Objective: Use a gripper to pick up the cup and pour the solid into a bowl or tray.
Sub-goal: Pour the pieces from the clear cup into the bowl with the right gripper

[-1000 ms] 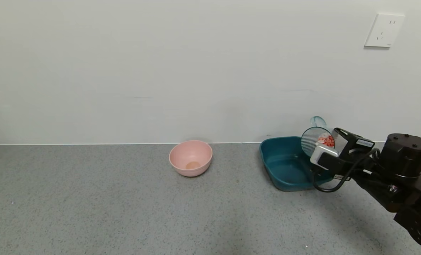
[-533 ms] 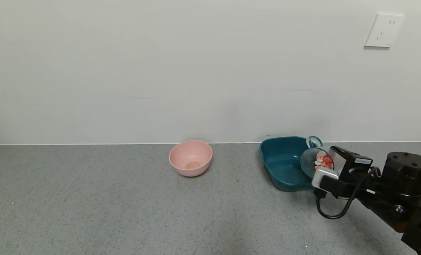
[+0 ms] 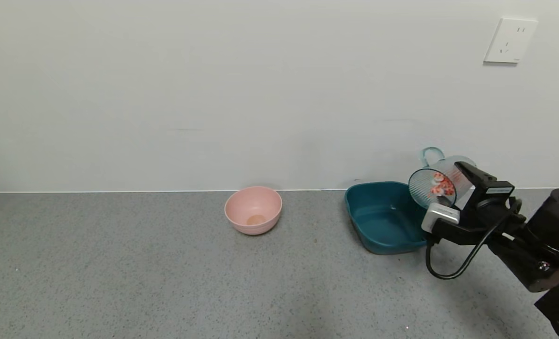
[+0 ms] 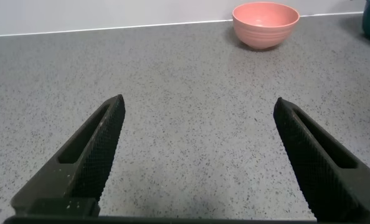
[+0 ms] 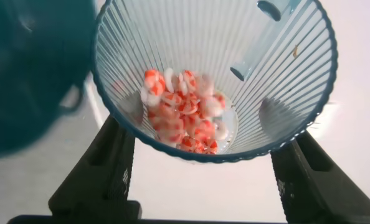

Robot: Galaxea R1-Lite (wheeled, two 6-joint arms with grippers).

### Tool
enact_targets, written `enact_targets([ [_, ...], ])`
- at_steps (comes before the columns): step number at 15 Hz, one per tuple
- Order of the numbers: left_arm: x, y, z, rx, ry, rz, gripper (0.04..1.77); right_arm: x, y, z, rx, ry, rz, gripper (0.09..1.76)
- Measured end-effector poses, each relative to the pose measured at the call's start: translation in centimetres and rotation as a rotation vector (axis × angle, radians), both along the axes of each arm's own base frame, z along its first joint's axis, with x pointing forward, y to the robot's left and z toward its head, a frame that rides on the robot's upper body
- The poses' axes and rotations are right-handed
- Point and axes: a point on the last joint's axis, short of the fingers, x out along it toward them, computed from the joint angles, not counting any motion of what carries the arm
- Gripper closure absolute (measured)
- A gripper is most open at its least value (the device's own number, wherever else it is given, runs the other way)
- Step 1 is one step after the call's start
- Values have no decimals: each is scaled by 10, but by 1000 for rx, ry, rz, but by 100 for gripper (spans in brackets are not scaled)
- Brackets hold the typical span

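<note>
My right gripper (image 3: 454,190) is shut on the clear blue-green ribbed cup (image 3: 431,187), held on its side in the air above the right rim of the dark teal basin (image 3: 362,226), mouth facing the basin. The pink-orange and white solid (image 3: 440,184) lies inside the cup. In the right wrist view the cup (image 5: 235,56) sits between my right gripper's (image 5: 207,152) fingers, the solid (image 5: 185,121) is heaped near its bottom, and the basin (image 5: 29,74) shows beside it. My left gripper (image 4: 197,109) is open and empty over bare counter.
A round pink bowl (image 3: 253,209) stands on the grey counter left of the basin, near the wall; it also shows in the left wrist view (image 4: 265,23). A white wall outlet (image 3: 510,40) is at the upper right. The wall runs close behind both vessels.
The right gripper dipped the cup low over the basin's right side, then lifted it back up and slightly right. The solid stays in the cup. The left arm has not moved.
</note>
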Motion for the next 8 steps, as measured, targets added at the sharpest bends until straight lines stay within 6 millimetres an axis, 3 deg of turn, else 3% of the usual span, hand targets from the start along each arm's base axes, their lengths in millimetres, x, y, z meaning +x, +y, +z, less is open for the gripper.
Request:
enact_targets([
  [8,0,0,0,0,0,0,9,-4,-2,-2,-321,-17,-37,54],
])
